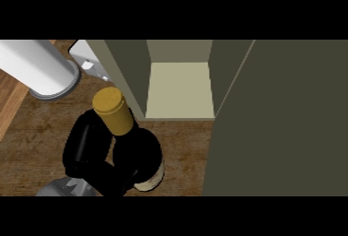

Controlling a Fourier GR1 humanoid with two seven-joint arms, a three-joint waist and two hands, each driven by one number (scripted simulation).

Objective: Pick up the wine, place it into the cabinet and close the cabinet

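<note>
The wine bottle (117,115) has a gold cap, a dark body and a cream label near its base. It stands tilted just left of the open cabinet's front edge. My left hand (85,147) comes in from the lower left, and its black fingers are curled round the bottle's body, hiding much of it. The olive cabinet (178,90) stands open, showing a pale shelf floor inside. Its door (285,120) swings out to the right and fills that side of the view. My right hand does not show.
A large pale grey cylinder (37,67) reaches in from the upper left, with a small white fitting (87,62) beside it. The wooden counter (183,147) lies below, with its lighter edge (8,108) at the far left.
</note>
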